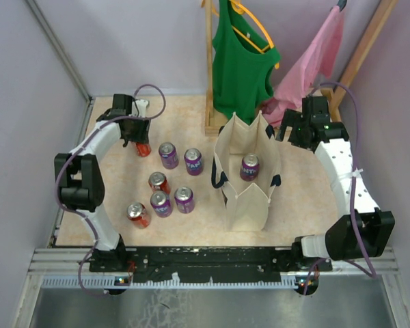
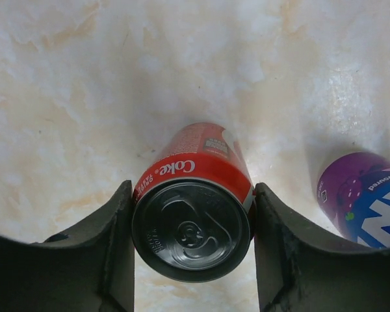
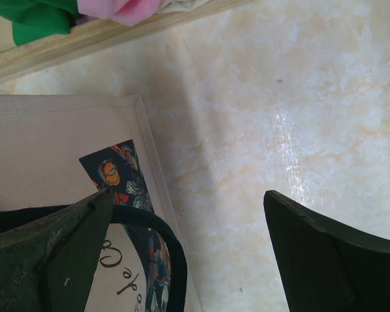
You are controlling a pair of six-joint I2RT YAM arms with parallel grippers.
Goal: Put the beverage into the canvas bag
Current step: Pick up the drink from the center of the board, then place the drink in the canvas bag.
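Observation:
A red Coke can (image 2: pixel 194 170) stands upright on the marble-look tabletop at the far left (image 1: pixel 143 148). My left gripper (image 2: pixel 192 234) reaches down over it, and both dark pads press against its sides. The cream canvas bag (image 1: pixel 246 205) with navy handles stands open at the middle right, with a purple can (image 1: pixel 249 166) inside it. My right gripper (image 1: pixel 294 126) hovers open beside the bag's far right corner. In the right wrist view the right gripper (image 3: pixel 188 247) has nothing in it, with the bag's wall (image 3: pixel 52 143) and a navy handle (image 3: pixel 172 253) by its left finger.
Several purple and red cans stand between the left arm and the bag, such as a purple can (image 1: pixel 168 155) and a red can (image 1: pixel 138 214). Another purple can (image 2: pixel 364 198) is right of the Coke. A green tank top (image 1: pixel 242 68) and a pink garment (image 1: pixel 314 58) hang behind.

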